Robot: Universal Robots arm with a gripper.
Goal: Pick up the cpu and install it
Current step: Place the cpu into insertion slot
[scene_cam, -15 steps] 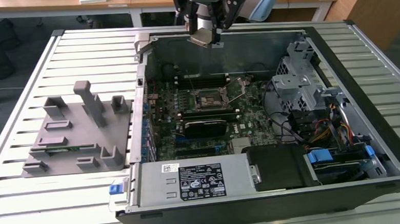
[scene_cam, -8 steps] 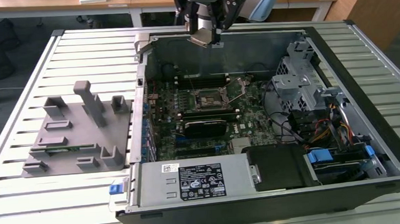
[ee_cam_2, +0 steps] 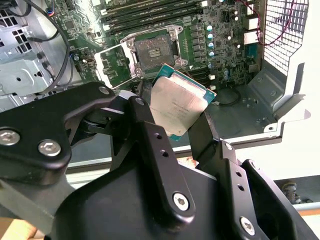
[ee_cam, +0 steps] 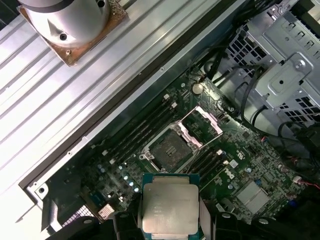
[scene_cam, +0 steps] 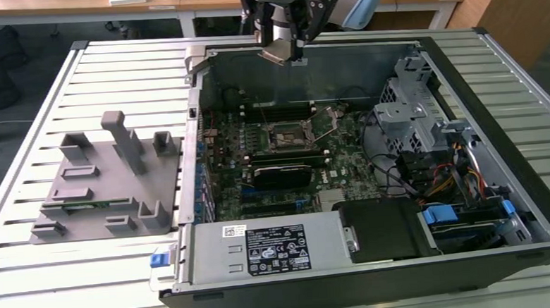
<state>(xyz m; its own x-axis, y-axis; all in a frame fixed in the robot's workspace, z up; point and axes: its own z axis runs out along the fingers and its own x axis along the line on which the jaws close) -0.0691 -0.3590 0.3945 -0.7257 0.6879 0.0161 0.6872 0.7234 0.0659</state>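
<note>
The cpu [ee_cam_2: 181, 106], a flat square chip with a silvery top and a green rim, sits clamped between my two black fingers [ee_cam_2: 150, 130]. In the first wrist view the cpu [ee_cam: 169, 206] hangs above the motherboard. My gripper [scene_cam: 279, 53] is shut on it, high over the far wall of the open computer case in the exterior view. The cpu socket [ee_cam: 168, 148] lies below with its metal frame [ee_cam: 201, 126] swung open. Both the socket [ee_cam_2: 152, 49] and its raised frame [ee_cam_2: 114, 65] appear in the second wrist view, and the socket [scene_cam: 289, 134] lies mid-board in the exterior view.
The open case [scene_cam: 501, 149] lies on a slatted metal table [scene_cam: 30, 160]. A grey fixture with upright blocks [scene_cam: 107, 180] stands at the exterior view's left. Drive cages and cables [scene_cam: 425, 132] crowd the case's right side. A silvery power supply [scene_cam: 290, 245] fills the near end.
</note>
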